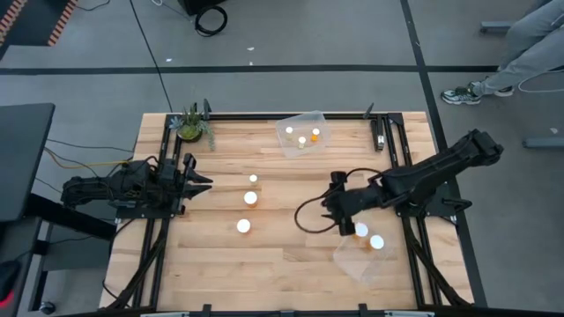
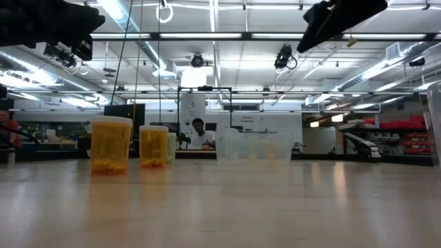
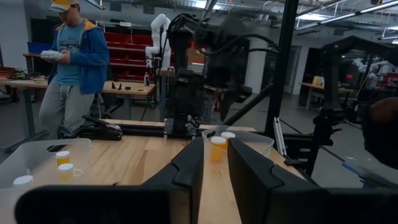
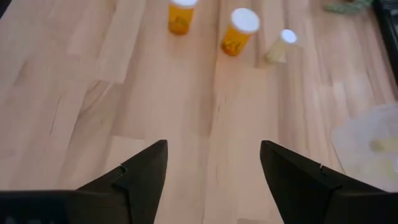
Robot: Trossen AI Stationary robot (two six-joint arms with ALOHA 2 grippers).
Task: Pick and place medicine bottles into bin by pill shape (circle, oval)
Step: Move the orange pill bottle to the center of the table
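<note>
Here, orange medicine bottles, round white caps, standing upright

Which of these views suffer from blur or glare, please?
Low view: ceiling lights glare on the table; the two bottles read sharp, the room behind soft. Right wrist view: the own fingers are fairly crisp; the far bottles are slightly soft.

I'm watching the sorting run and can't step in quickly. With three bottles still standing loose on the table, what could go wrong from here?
1. The three loose bottles stand close together; the open right gripper, reaching for one, might tip a neighbour.
2. The near bin sits just under the right arm, which might nudge it.
3. Caps look alike from above, so a bottle could land in the wrong bin.
</note>
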